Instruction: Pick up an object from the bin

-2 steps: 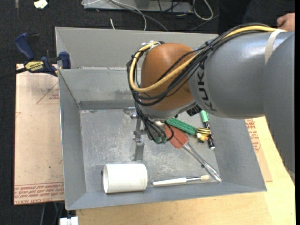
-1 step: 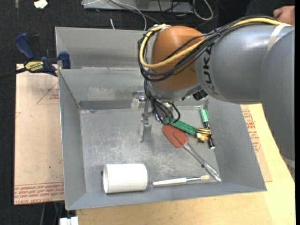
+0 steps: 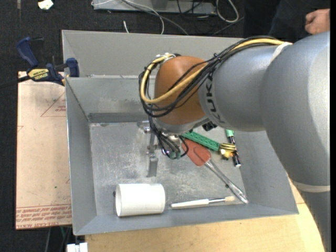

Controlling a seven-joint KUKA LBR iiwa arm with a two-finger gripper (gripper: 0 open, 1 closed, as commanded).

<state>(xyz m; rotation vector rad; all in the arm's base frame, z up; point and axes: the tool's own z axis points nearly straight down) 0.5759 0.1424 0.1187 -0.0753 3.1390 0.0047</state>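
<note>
Grey metal bin [image 3: 79,156], sloped walls, scuffed floor. Down near its middle, the gripper [image 3: 152,167], hanging under an orange wrist cover [image 3: 176,91] looped with yellow and black cables. Fingers drawn narrow, reading as a single slim grey bar; nothing between them. Bare floor directly beneath, tip at or just above it, cannot tell which.

Nearest things, all to the gripper's right in the camera view:
- red spatula [image 3: 198,155], flat head just beside the gripper, thin metal handle running off toward the front right corner.
- green tool [image 3: 202,140], long, lying just behind the spatula head, far end partly under the arm.
- small heap further right: green marker [image 3: 229,136] and yellow-and-black bits [image 3: 229,151], close together, contact unclear.

Toward the front wall, apart from the gripper:
- white cylinder [image 3: 140,199], lying on its side.
- thin white stick [image 3: 202,203], beside the cylinder, lying along the front wall, far end close to the tip of the spatula handle.
</note>
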